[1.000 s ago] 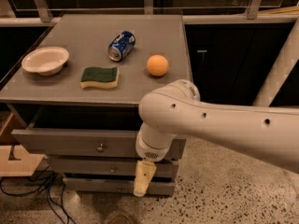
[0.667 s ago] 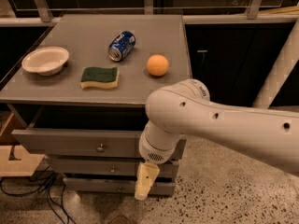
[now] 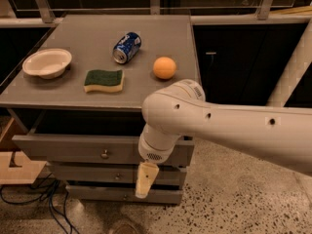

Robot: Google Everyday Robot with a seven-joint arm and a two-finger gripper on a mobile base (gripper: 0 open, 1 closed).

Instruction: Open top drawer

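Note:
The top drawer (image 3: 63, 149) is the tall grey front under the tabletop, with a small round metal knob (image 3: 104, 154) at its centre. It stands pulled out a little from the cabinet, with a dark gap above it. My gripper (image 3: 145, 180) hangs from the white arm, pointing down in front of the drawers. It is right of the knob and lower, apart from it, level with the second drawer (image 3: 87, 174). It holds nothing that I can see.
On the grey tabletop (image 3: 87, 33) lie a white bowl (image 3: 47, 62), a green and yellow sponge (image 3: 104, 80), a blue can (image 3: 126, 47) on its side and an orange (image 3: 164, 68). The thin bottom drawer (image 3: 97, 194) is below. Cables lie on the floor at left.
My arm has shifted slightly left. The drawer has not visibly moved.

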